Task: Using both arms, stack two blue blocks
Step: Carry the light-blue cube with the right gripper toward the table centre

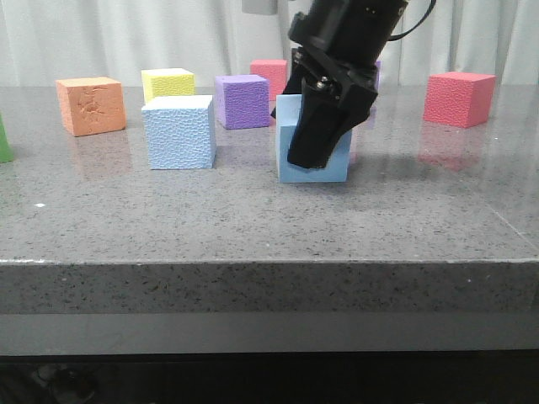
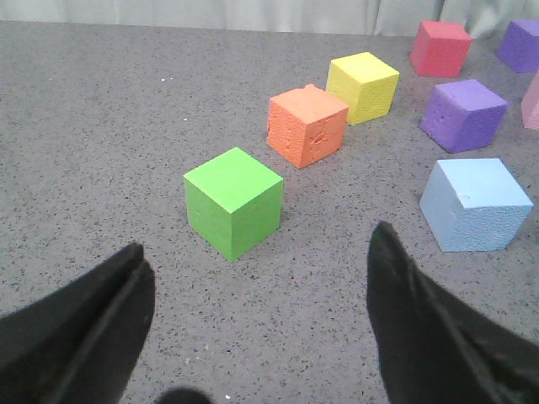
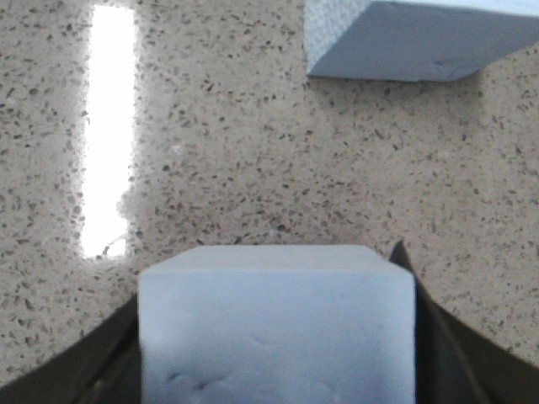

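Sitting on the grey speckled counter (image 1: 253,227), both blue blocks are pale sky-blue foam cubes with pebbled faces. The first blue block (image 1: 178,132) stands free at centre-left, its front face finely dimpled, just in front of the yellow cube (image 1: 168,83) and beside the purple cube (image 1: 242,101). The second blue block (image 1: 324,164) stands to its right, apart from it, resting on the counter — the right claw (image 1: 316,143) comes down over it from above, black fingers pressed against its two sides, closed on it. From the right wrist its smooth, faintly dented face (image 3: 278,328) fills the gap between the fingers. The left claw (image 2: 253,337) hangs wide apart and holds nothing, with a green cube (image 2: 233,202) ahead of it and the first blue block (image 2: 476,204) well off to one side
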Robot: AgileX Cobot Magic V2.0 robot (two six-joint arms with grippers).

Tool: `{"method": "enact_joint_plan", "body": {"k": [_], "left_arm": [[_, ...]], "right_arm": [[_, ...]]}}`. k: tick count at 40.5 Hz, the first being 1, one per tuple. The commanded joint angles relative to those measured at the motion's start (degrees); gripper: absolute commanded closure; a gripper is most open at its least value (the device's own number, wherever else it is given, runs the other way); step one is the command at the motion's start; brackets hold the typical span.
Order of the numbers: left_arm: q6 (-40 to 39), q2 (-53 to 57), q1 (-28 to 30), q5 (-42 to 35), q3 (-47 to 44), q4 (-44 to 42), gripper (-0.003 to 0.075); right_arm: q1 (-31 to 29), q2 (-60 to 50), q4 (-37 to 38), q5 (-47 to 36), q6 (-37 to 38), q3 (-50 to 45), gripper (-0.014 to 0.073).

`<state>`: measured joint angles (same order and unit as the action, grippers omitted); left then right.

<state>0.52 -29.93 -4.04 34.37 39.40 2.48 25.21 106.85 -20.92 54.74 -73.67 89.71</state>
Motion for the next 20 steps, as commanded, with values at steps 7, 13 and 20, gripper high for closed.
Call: {"method": "enact_joint_plan", "body": {"k": [7,13,20], "left_arm": [[-0.52,-0.61,-0.01,-4.68,1.48,0.25,0.0208],[-0.52,-0.61,-0.01,-4.68,1.48,0.25,0.0208],[-0.52,-0.61,-0.01,-4.68,1.48,0.25,0.0208]], "right_arm": [[-0.16,-2.87,-1.88,-3.37,2.45,1.87,-0.0066],[-0.16,-4.34,-2.16,-3.53,5.29,1.87,-0.0059],[-0.16,-9.10,-3.21,-3.58,10.30,1.87,-0.0059]]}}
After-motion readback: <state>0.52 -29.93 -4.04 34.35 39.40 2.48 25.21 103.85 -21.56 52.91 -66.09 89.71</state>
